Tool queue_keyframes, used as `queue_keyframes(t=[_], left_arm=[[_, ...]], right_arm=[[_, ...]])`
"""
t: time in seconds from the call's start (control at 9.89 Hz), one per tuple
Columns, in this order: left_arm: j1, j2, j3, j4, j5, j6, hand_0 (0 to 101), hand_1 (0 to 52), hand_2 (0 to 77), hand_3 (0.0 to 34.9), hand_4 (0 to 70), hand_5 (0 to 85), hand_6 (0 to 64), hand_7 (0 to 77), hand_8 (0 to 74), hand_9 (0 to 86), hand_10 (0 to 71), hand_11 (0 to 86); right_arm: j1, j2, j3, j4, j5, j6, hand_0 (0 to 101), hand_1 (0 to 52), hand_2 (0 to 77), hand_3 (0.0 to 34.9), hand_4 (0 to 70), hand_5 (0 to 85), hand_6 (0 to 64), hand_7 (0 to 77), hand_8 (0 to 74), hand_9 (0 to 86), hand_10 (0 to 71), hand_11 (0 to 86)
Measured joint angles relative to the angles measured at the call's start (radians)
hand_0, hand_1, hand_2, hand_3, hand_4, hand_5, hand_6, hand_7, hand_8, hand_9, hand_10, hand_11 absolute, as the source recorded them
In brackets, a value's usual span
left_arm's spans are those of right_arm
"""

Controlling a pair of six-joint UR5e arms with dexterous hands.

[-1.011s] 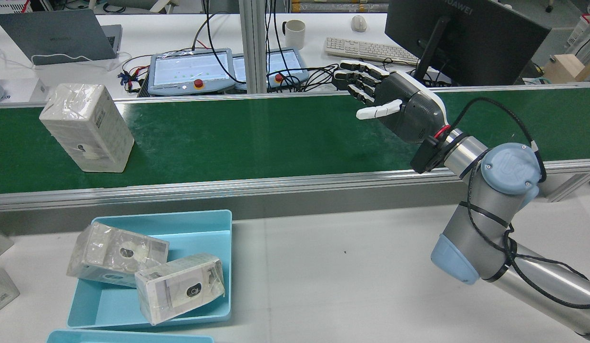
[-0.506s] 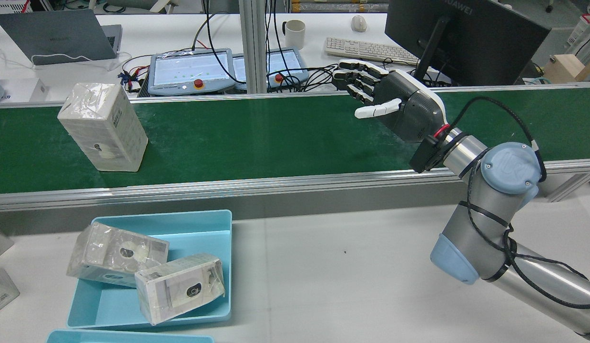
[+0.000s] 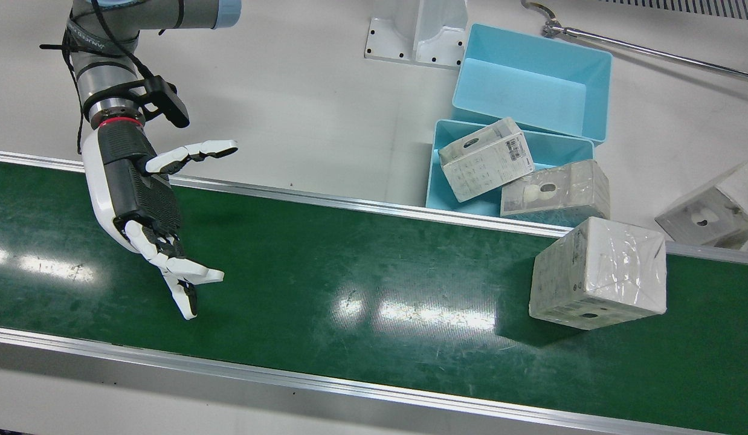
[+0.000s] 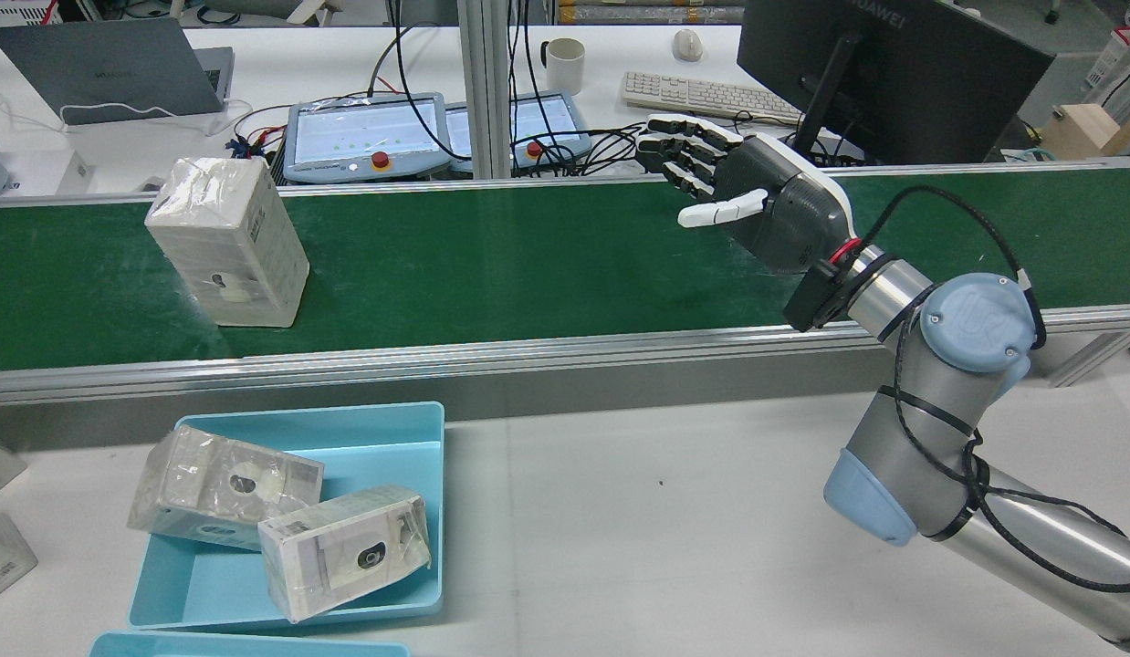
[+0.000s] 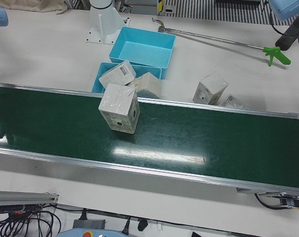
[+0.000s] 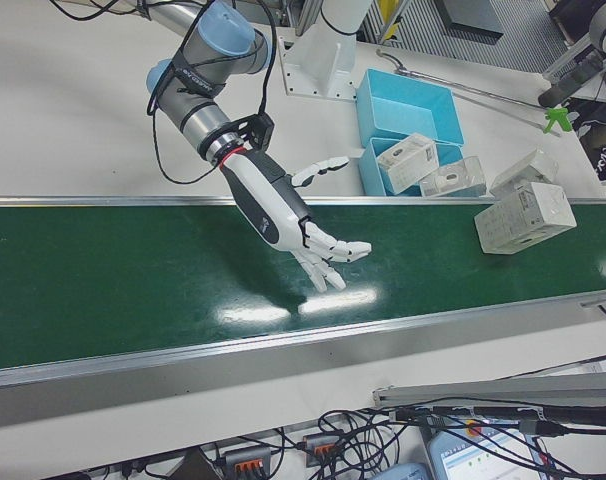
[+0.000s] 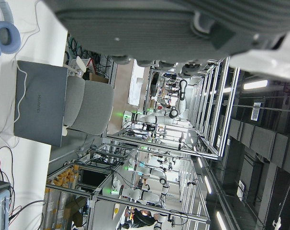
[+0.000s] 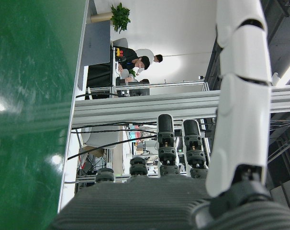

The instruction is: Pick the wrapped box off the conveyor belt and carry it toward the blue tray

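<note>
Front view: my right hand (image 3: 145, 208) hangs over the conveyor belt (image 3: 362, 284), fingers spread, holding nothing; the wrapped box (image 3: 597, 273) stands on the belt well apart, near the blue tray (image 3: 441, 158). I judge this the waiting step.

Rear view: same gap; next I must meet the box and close round it.

My left hand is empty; the rest of its state I cannot tell.

laptop (image 4: 118, 68) | mug (image 4: 563, 64) | keyboard (image 4: 706, 95) | monitor (image 4: 884, 78), possibly off
</note>
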Motion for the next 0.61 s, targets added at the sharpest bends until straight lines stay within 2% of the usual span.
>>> queue_keyframes(t=[0.61], left_arm=[[0.000,0.000,0.000,0.000,0.000,0.000,0,0.0,1.1,0.0,0.0,1.1,0.0,0.5,0.5,0.0,0.5,0.0]], right_arm=[[-0.002,0.000,0.002,0.000,0.000,0.001,48,14.2,12.5,11.9,13.6,20.7,7.6,24.5,2.7,7.1,1.1,3.3]])
